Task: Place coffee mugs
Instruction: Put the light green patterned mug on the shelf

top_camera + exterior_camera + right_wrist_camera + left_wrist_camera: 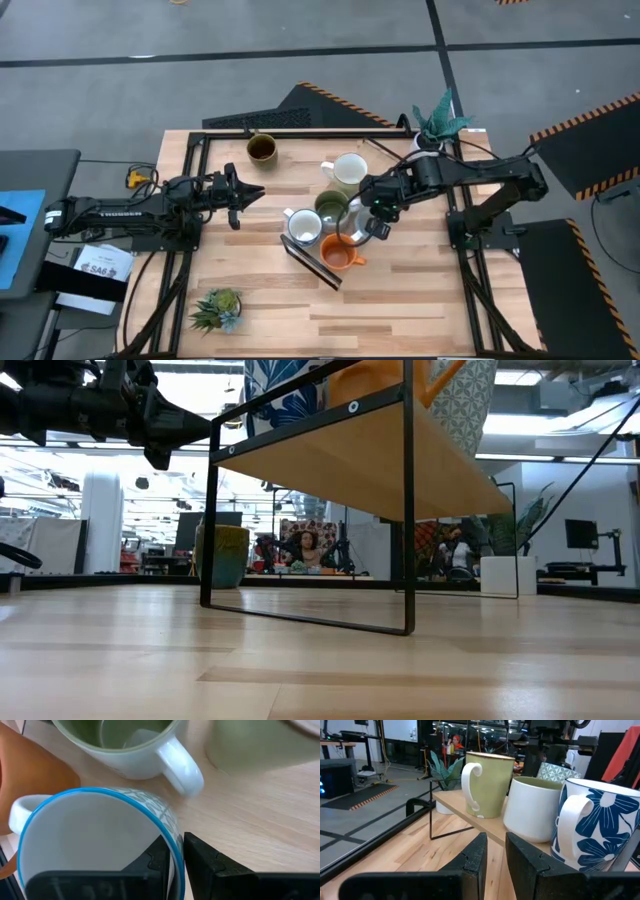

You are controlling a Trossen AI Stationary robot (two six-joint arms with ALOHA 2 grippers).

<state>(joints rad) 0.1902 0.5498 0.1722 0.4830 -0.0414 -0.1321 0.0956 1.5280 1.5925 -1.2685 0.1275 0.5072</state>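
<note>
A raised wooden shelf [322, 262] at mid-table carries a pale green mug [487, 785], a white mug with a green inside [532, 807], a blue-flowered mug [600, 825], an orange mug [338, 256] and a teal-patterned, blue-rimmed mug [95, 845]. An olive green mug [262, 148] stands on its base on the table at the far left. My right gripper [177, 845] points down over the shelf, opening around the blue-rimmed mug's wall. My left gripper [495, 842] hovers level to the left of the shelf, with a narrow gap between its fingers and nothing in it. My right gripper is letting go of the blue-rimmed mug's wall at the rim [174, 840], one finger inside the mug and one outside. The fingers come steeply from above. In the low view the mug [468, 405] stands on the shelf board.
A white pot with tall teal leaves [437, 122] stands at the far right corner, and a small spiky plant [218, 308] near the front left. The shelf rests on a black wire frame [408, 510]. Bare wood lies in front of the shelf and to its left.
</note>
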